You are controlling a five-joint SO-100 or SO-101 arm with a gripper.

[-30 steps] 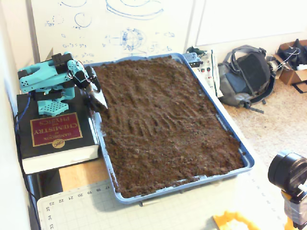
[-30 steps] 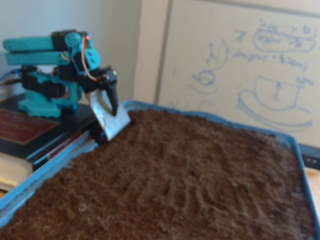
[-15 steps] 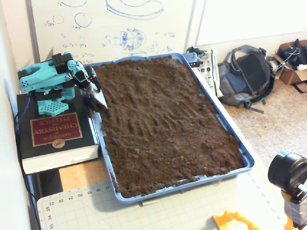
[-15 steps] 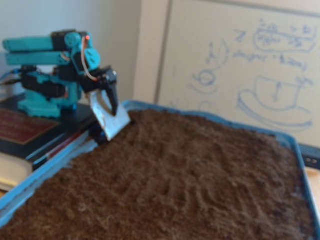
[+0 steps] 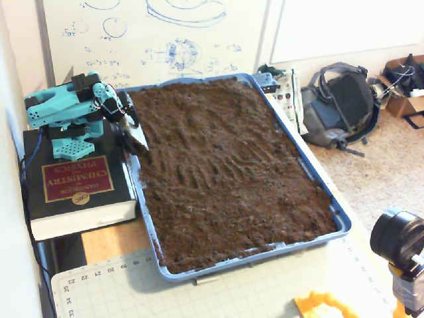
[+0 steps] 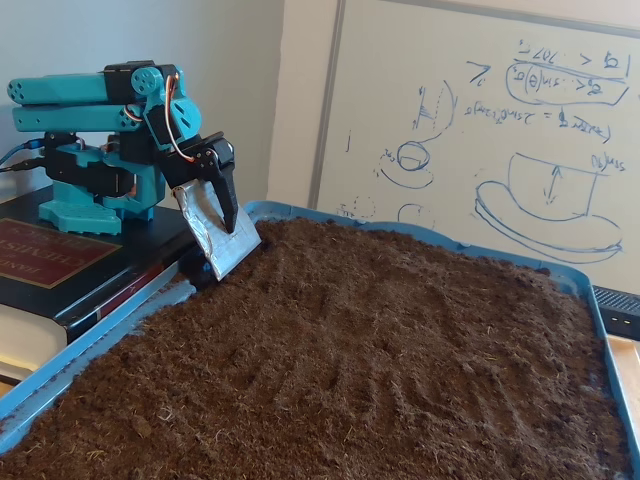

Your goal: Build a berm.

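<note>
Teal printed arm [image 6: 95, 100] with black servo blocks — thin orange and white wires looped at the wrist, black hand [image 6: 222, 235] bearing a silvery blade.

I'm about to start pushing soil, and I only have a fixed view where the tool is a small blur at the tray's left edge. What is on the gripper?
Observer: In a fixed view, the gripper carries a flat foil-covered blade, and its black finger lies against the blade.
Operator: Is the blade touching the soil?
Observer: Yes. The blade is tilted, and its lower edge meets the soil just inside the tray rim. I cannot tell how deep it sits.
</note>
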